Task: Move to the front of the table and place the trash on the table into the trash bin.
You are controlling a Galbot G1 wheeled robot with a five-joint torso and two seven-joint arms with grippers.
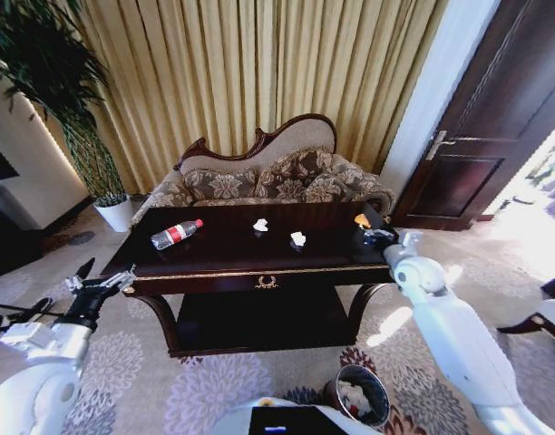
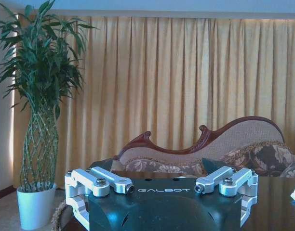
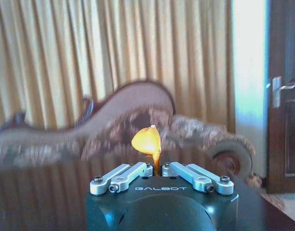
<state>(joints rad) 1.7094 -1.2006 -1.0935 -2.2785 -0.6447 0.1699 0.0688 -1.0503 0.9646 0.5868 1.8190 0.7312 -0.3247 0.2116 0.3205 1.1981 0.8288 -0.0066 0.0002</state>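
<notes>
The robot stands at the front of the table, and the trash bin by the table's front right leg already has white scraps in it. The right gripper sits over the table's right end with its fingers pinched on the orange scrap — already lifted off the table, I'd judge. Left on the table: the bottle toward the left end and two white scraps mid-top. The left gripper hangs off the left corner, fingers apart.
</notes>
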